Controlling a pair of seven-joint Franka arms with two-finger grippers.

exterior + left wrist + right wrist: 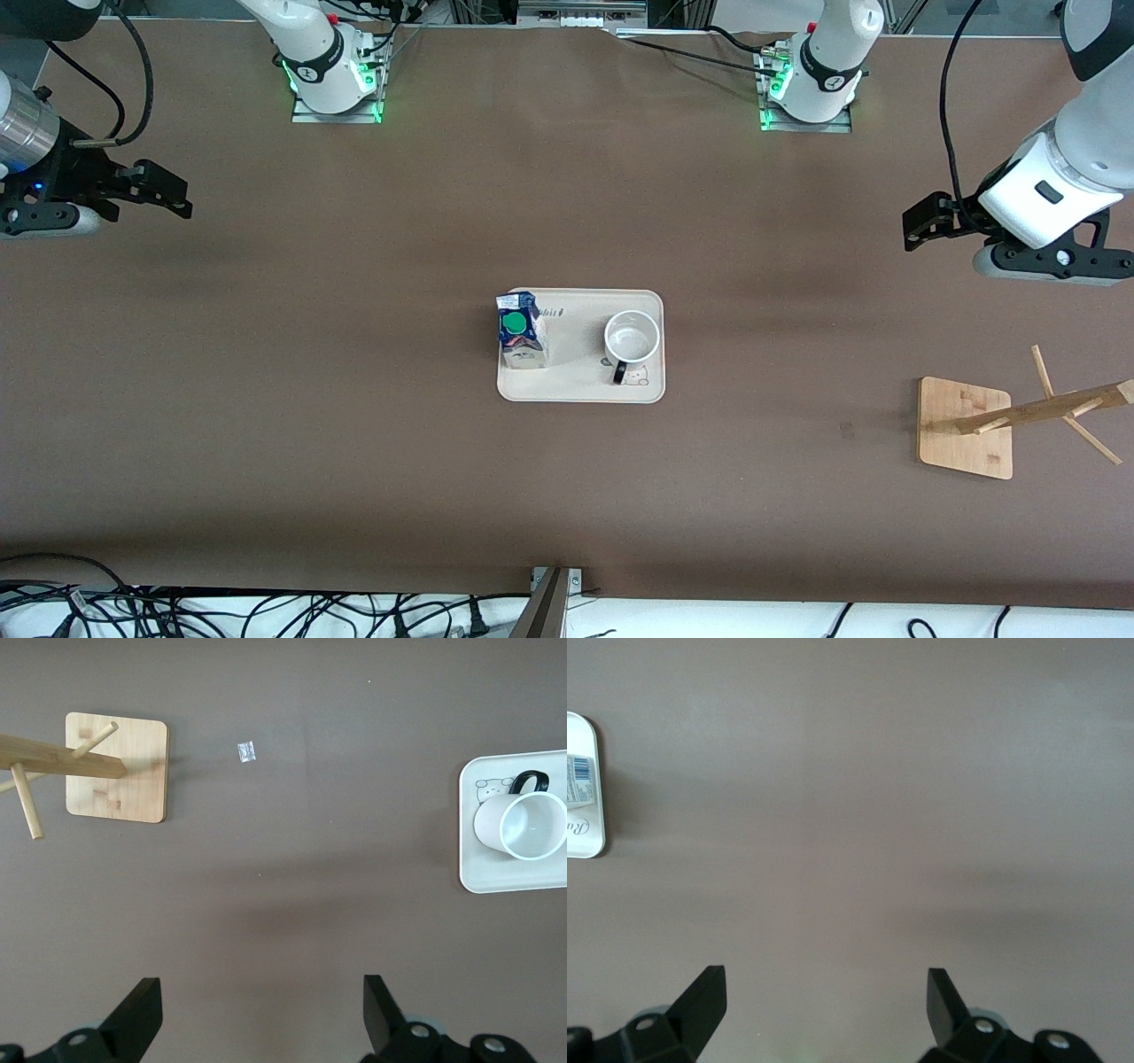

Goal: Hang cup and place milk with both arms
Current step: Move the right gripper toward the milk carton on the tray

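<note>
Landmark = the cream tray (580, 390), lying mid-table on the brown table (354, 461).

The milk (520, 335) stands upright on the tray, at the tray's end toward the right arm's side, green cap facing up. The cup (632, 339) stands upright on the same tray, at the end toward the left arm's side, mouth up, black handle pointing toward the front camera. Cup and milk are apart, bare tray between them.

The wooden rack (1028, 415), square bamboo base w/ a peg post, stands well apart from the tray, toward the left arm's end of the table and a bit nearer the front camera than the tray.

Left gripper (921, 221) hangs in the air over bare table, well off the tray toward the left arm's end; fingers (142, 1014) spread wide, nothing between them. Its wrist view takes in the rack base, the cup and one tray end.

Right gripper (164, 188) hangs over bare table well off the tray toward the right arm's end; fingers (704, 1003) also released wide, holding nothing. Its wrist view catches only a tray corner w/ a bit of the milk's barcode side.
</note>
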